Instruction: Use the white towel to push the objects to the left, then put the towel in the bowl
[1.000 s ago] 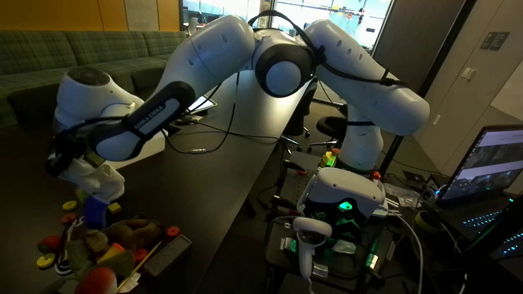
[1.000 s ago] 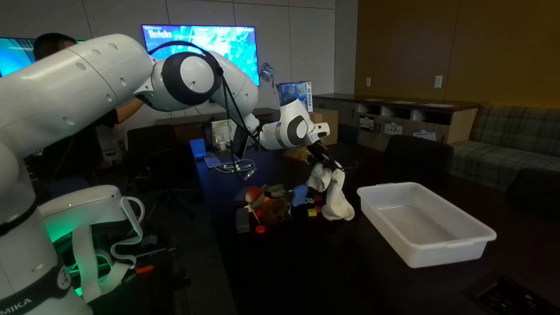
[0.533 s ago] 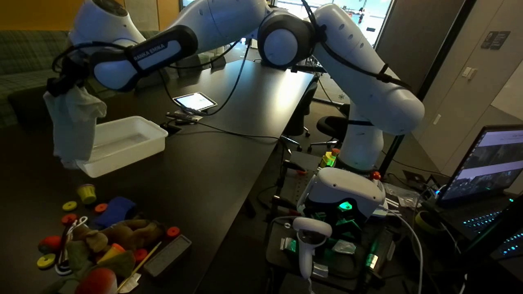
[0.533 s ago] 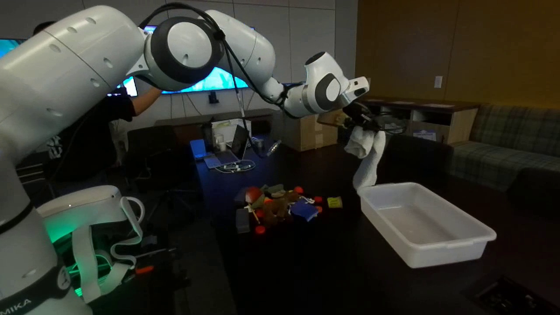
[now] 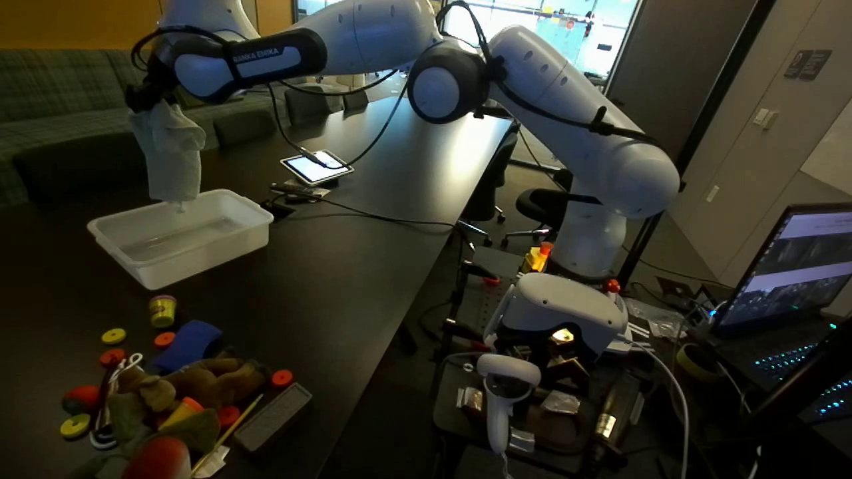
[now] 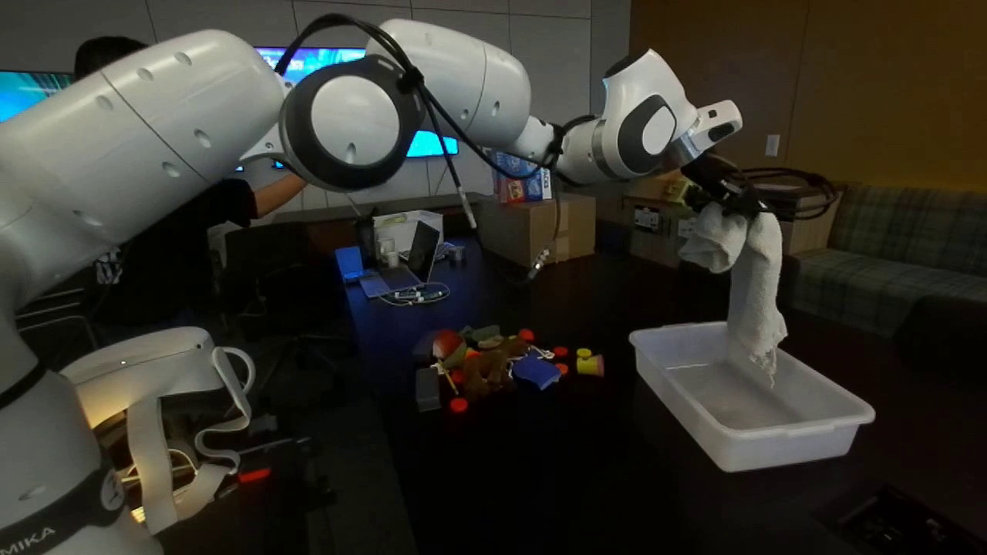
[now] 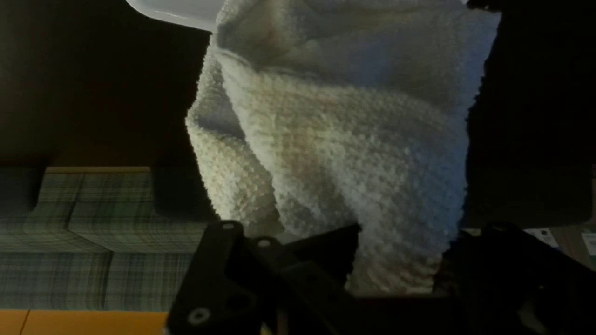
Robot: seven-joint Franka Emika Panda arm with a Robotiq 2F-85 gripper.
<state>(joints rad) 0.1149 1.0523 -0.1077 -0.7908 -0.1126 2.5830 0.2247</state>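
The white towel [image 5: 173, 159] hangs from my gripper [image 5: 148, 101] above the white bin [image 5: 200, 261]. In an exterior view the towel [image 6: 756, 289] drapes from the gripper [image 6: 744, 208] in two folds, its frayed lower corner inside the bin's outline [image 6: 786, 449]. I cannot tell whether it touches the bin. In the wrist view the fingers [image 7: 402, 242] are closed around the bunched towel [image 7: 344, 135], which covers most of the picture. The objects lie in a pile: a blue cloth piece [image 5: 190, 346], a brown plush toy [image 5: 219, 380] and a yellow tub [image 5: 162, 311].
A grey block [image 5: 274, 417] and a red disc [image 5: 281, 378] lie at the pile's edge near the table edge. A tablet [image 5: 317, 166] and cables lie farther along the table [image 5: 373, 266]. A laptop [image 6: 397, 274] and a cardboard box [image 6: 544, 230] stand at its far end.
My gripper has lifted the towel up from beside the pile and carried it over the bin. The blue piece now lies flatter, and the yellow tub has shifted slightly.
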